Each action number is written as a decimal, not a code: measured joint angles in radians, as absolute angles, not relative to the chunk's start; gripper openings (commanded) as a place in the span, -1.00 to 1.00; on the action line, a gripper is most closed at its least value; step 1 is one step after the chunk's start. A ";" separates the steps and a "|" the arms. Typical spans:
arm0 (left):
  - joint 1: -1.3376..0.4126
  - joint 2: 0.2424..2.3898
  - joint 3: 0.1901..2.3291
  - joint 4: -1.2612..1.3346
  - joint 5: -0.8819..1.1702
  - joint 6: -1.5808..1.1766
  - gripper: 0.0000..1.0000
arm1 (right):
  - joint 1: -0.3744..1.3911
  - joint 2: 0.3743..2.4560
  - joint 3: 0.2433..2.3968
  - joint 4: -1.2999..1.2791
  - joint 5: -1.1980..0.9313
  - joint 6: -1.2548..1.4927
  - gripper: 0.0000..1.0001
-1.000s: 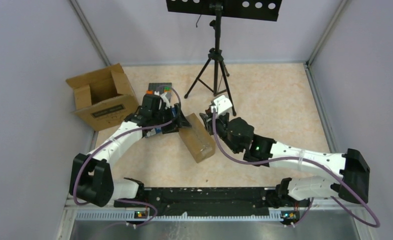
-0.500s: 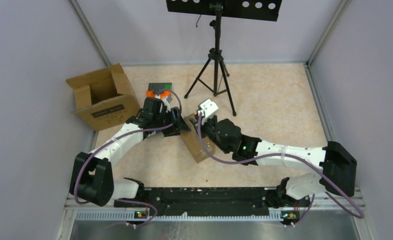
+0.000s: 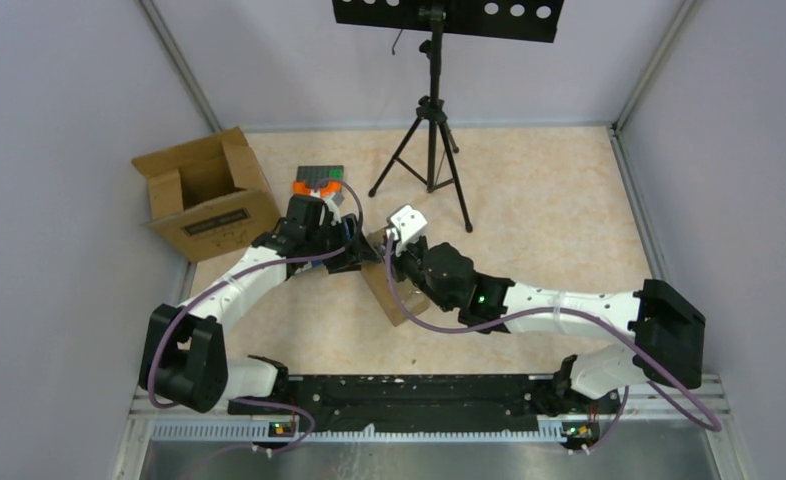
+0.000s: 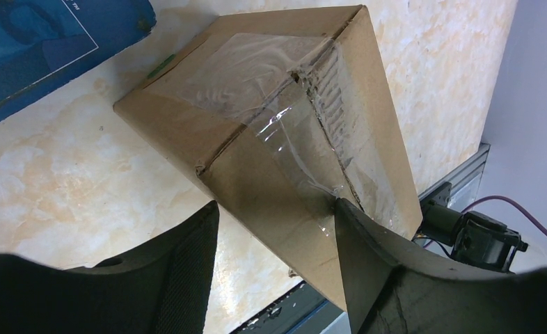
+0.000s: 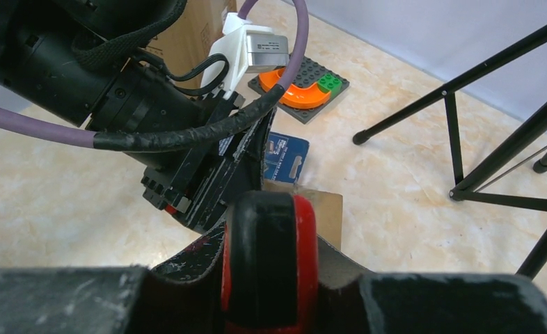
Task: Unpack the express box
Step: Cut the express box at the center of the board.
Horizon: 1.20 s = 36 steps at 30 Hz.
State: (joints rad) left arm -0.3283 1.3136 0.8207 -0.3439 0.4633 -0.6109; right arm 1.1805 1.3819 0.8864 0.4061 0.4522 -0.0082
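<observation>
Left end of taped box (image 4: 257, 90): left gripper (image 4: 276, 209) clamped across cardboard, so box is kept steady. On top, tape (image 4: 291, 132) not yet cut. Far end of box: red-black tool (image 5: 271, 257) (cutter, likely) gripped tight by right gripper (image 3: 397, 262), for slitting tape.

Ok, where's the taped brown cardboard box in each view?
Top external: taped brown cardboard box mid-frame, partly under the white right arm.
Left wrist: fills the centre, taped end between the fingers of the black left hand.
Right wrist: only a tan corner, lower centre, behind a red-and-black tool.
Shared landmark: that left hand, at the box's end in all three.
</observation>
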 measured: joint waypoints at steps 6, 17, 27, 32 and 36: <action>-0.328 1.314 0.821 -0.344 0.463 -0.619 0.28 | 1.185 1.382 0.885 0.403 0.459 -0.009 -1.00; -0.328 1.314 0.820 -0.344 0.460 -0.627 0.28 | 1.195 1.361 0.862 0.393 0.487 -0.016 -1.00; -0.328 1.314 0.820 -0.344 0.459 -0.630 0.28 | 1.203 1.346 0.849 0.393 0.503 -0.024 -1.00; -0.328 1.314 0.820 -0.344 0.459 -0.632 0.28 | 1.205 1.343 0.849 0.377 0.500 -0.022 -1.00; -0.328 1.314 0.820 -0.344 0.459 -0.635 0.28 | 1.205 1.335 0.847 0.360 0.492 0.003 -1.00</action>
State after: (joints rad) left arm -0.3283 1.3136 0.8204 -0.3439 0.4587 -0.6346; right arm 1.2045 1.3354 0.8467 0.3603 0.4919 0.0032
